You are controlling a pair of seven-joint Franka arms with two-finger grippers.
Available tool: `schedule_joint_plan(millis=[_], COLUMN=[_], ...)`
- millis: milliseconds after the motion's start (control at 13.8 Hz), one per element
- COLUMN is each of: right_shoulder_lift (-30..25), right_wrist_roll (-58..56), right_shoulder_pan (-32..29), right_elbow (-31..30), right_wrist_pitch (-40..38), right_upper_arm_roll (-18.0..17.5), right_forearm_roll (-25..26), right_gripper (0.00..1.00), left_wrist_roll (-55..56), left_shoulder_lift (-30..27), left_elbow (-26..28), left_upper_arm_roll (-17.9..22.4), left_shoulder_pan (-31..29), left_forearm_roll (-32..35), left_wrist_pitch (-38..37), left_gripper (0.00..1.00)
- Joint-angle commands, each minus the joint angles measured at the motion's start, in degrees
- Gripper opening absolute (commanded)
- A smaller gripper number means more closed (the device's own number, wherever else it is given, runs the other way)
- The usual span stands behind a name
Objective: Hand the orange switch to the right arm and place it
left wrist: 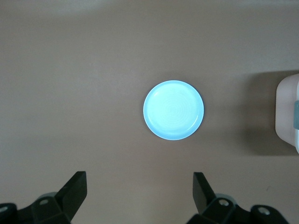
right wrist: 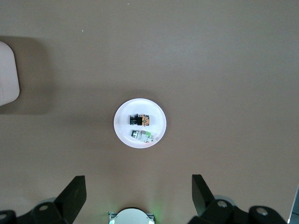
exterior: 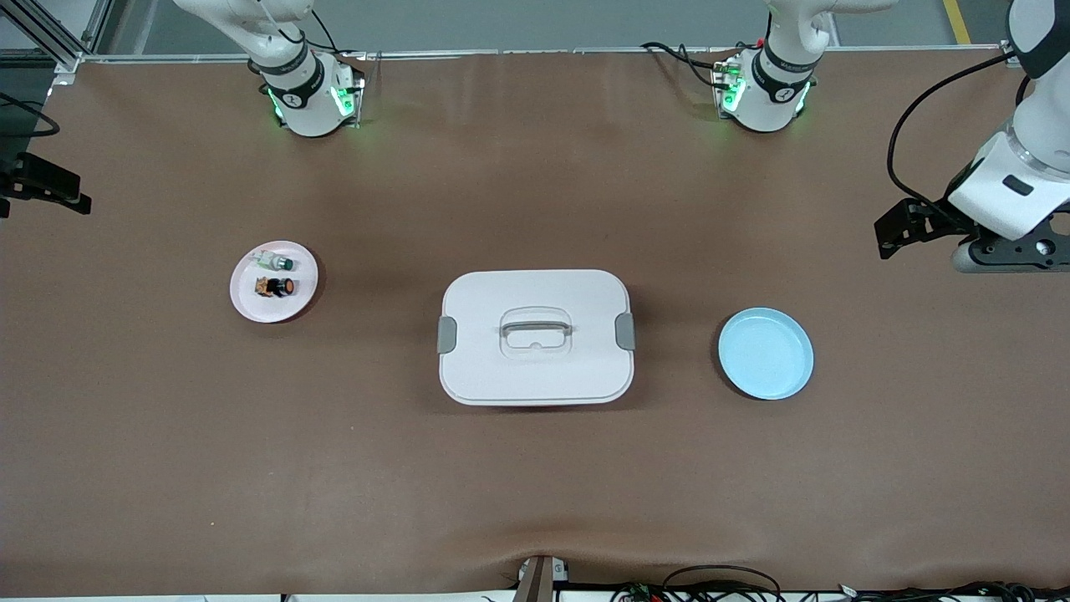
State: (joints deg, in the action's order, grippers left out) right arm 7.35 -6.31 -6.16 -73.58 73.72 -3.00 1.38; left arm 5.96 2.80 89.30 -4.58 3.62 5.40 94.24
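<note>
Orange switch [exterior: 278,287] lies on its side on the small pink plate [exterior: 251,303], toward the right arm's end of the table — untouched, nothing gripping it. Just beside it on the same plate, farther from the front camera, sits a pale whitish part with a green tip [exterior: 277,262]; can't tell if the two touch.

White lidded container [exterior: 535,336] with grey side latches and a handle sits mid-table, well apart from the plate. Empty light blue plate [exterior: 766,353] sits toward the left arm's end, near the container.

Right gripper [right wrist: 138,193] hangs high above the pink plate, fingers spread wide, holding nothing; in the front view it's barely in at the frame edge. Left gripper [left wrist: 140,196] hangs high near the blue plate at the left arm's end of the table, fingers also wide apart and empty — its wrist view looks straight down on that plate
</note>
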Motion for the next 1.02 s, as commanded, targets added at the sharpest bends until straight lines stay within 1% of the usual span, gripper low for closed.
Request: schedule_joint_plan(millis=[0,145,363,654,727,872,945], right_shoulder_lift=[-0.1,-1.8,-2.7,-3.1,-3.3,-3.3,-3.3], right_wrist_roll=[1.5,1.5,1.5,1.2,1.1,1.2,1.2], right_shoulder_pan=[-0.4,-1.2,-2.4,-1.5,0.2,5.7,7.0], right_elbow=[1.6,1.6,1.5,1.2,1.2,1.1,1.1], right_wrist_pitch=[-2.3,-3.7,-5.5,-5.3,-5.2,-4.6,-4.6], right_upper_arm_roll=[-0.7,-0.3,-0.4,-0.4,0.4,6.4,8.3], right_forearm_roll=[-2.9,-3.8,-4.0,-4.0,-3.7,-3.8,-3.9], right_gripper=[1.00,1.00,1.00,1.00,1.00,1.00,1.00], left_wrist_roll=[-0.2,-0.2,-0.2,-0.2,-0.3,-0.3,-0.3], left_shoulder_lift=[0.4,0.4,0.4,0.4,0.4,0.4,0.4], left_elbow=[-1.7,-2.5,-2.5,-2.5,-2.5,-2.5,-2.5], left_upper_arm_roll=[-0.7,-0.3,-0.1,-0.1,-0.1,-0.2,-0.2], left_shoulder_pan=[-0.5,-0.7,-0.9,-1.1,-1.1,-1.2,-1.2], left_forearm_roll=[-1.6,-3.9,-3.9,-4.0,-4.0,-4.0,-4.0], left_wrist_pitch=[-2.3,-2.8,-2.9,-3.4,-3.4,-3.4,-3.4], left_gripper=[1.00,1.00,1.00,1.00,1.00,1.00,1.00])
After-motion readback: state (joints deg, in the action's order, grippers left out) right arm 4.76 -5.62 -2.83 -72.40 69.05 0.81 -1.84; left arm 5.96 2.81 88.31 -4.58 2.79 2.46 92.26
